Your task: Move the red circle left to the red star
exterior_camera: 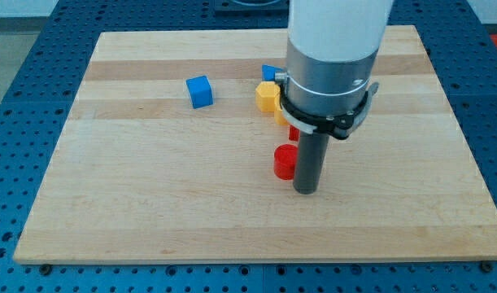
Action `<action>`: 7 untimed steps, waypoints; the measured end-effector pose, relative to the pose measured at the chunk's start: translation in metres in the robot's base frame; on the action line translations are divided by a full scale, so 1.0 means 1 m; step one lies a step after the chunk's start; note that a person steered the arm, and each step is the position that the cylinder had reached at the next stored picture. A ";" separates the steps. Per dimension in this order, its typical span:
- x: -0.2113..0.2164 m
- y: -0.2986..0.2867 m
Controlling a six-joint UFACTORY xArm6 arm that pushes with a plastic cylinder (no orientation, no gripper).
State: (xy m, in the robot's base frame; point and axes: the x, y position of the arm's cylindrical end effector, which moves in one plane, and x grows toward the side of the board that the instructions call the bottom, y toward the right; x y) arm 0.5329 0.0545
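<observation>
The red circle (285, 161) lies on the wooden board (150, 203) just right of centre. My tip (306, 191) stands on the board touching the circle's right side. A small bit of red (293, 133) shows behind the rod, just above the circle; it may be the red star, mostly hidden by the arm.
A blue cube (199, 91) sits at the upper middle-left. A yellow block (268, 96) and a second yellow piece (280, 115) lie by the arm, with a blue block (271, 72) above them, partly hidden. The arm's large body (333, 57) covers the upper right-centre.
</observation>
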 end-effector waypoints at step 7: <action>-0.033 -0.026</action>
State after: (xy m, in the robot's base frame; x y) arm 0.4999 0.0287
